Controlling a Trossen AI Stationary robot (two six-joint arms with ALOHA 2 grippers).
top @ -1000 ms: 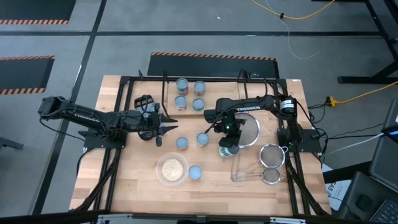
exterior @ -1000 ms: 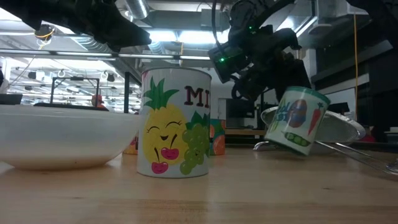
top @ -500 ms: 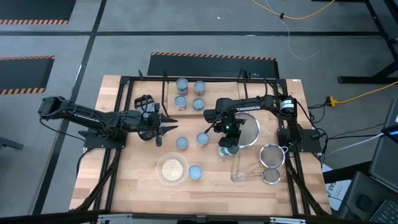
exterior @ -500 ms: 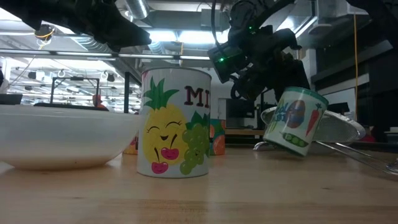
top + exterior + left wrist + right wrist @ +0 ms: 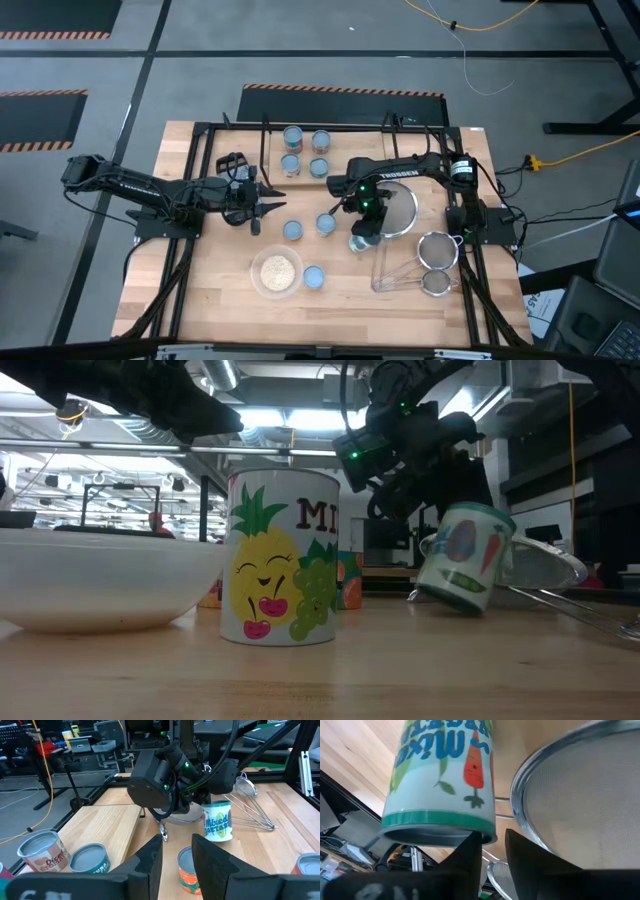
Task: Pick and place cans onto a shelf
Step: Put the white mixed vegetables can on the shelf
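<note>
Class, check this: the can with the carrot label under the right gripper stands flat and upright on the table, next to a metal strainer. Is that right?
Not quite. The can with the carrot label is tilted, not flat and upright: the low view shows it leaning with one edge of its base off the table. It is indeed under the right gripper, next to the metal strainer.

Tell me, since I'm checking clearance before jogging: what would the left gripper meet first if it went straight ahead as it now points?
Probably the orange-labelled can just beyond the left gripper. Farther along stands the mixed-vegetables can at the right gripper. Depth is hard to judge; it might pass above the first.
</note>
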